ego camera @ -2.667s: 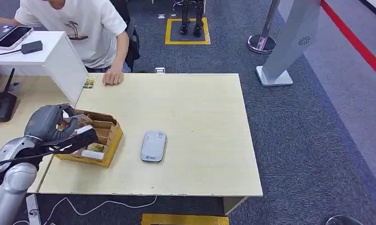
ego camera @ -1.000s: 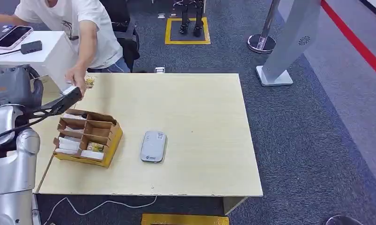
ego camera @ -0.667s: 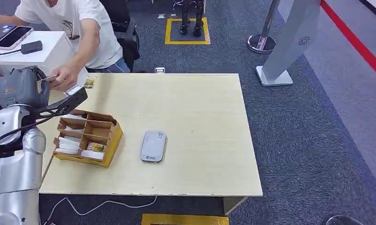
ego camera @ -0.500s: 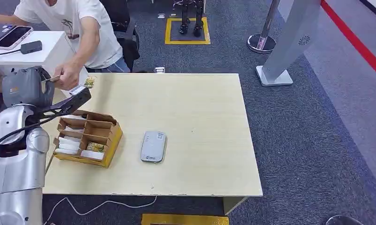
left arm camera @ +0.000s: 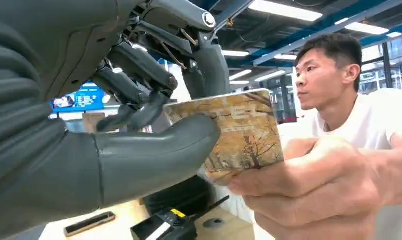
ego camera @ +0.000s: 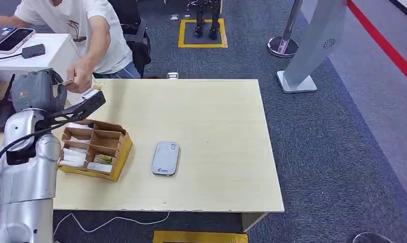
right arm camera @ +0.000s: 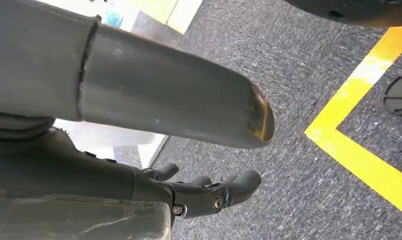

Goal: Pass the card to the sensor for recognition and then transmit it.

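My left hand is raised beyond the table's far left corner. In the left wrist view that hand pinches a picture card between its thumb and dark fingers. A person's hand grips the card's free edge at the same time. From the head view the person's hand meets mine at the card. The grey-white sensor lies flat on the table, well away from the card. My right hand hangs over the carpet, fingers apart and holding nothing.
A cardboard box with compartments of cards sits on the table's left side under my left arm. The person in a white shirt sits behind a white counter with a phone on it. A grey stand rises at the back right.
My left hand rose from the box, carried the card up to the far left, then drifted slightly right. The person's hand reached in and took hold of the card.
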Controlling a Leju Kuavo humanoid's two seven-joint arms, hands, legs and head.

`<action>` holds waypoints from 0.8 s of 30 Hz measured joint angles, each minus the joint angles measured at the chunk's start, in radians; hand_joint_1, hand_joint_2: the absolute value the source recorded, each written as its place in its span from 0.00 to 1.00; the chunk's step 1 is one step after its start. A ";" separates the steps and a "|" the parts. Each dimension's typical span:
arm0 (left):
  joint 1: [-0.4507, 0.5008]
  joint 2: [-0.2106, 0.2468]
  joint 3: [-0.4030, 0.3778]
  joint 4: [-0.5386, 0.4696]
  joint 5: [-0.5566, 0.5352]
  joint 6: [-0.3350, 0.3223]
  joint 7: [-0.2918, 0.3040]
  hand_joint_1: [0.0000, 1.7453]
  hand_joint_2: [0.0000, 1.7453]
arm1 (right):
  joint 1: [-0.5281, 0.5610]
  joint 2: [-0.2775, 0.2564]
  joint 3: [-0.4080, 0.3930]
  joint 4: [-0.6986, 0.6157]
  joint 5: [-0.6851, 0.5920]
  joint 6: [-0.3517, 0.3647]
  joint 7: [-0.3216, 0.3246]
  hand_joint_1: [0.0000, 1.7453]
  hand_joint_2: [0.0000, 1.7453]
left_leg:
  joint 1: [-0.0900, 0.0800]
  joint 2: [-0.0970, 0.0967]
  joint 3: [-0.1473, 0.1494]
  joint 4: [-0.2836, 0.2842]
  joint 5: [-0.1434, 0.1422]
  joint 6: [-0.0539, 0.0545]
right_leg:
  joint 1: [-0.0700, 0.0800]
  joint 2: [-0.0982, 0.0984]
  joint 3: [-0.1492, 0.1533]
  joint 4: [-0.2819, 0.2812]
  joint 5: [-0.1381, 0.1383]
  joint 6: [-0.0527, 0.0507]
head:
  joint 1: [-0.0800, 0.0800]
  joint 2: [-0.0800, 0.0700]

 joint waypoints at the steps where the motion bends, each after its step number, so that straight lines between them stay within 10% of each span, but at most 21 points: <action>1: 0.000 -0.001 0.000 0.000 0.001 0.003 0.000 0.00 0.00 | 0.000 0.000 0.000 0.000 0.000 0.000 0.001 0.00 0.00 | 0.000 0.000 0.000 0.000 0.000 0.000 | 0.000 0.000 0.000 0.000 0.000 0.000 | 0.000 0.000; 24: 0.000 -0.023 0.000 0.000 0.016 0.012 0.000 0.00 0.00 | 0.000 0.000 0.000 0.000 0.000 0.000 0.000 0.00 0.00 | 0.000 0.000 0.000 0.000 0.000 0.000 | 0.000 0.000 0.000 0.000 0.000 0.000 | 0.000 0.000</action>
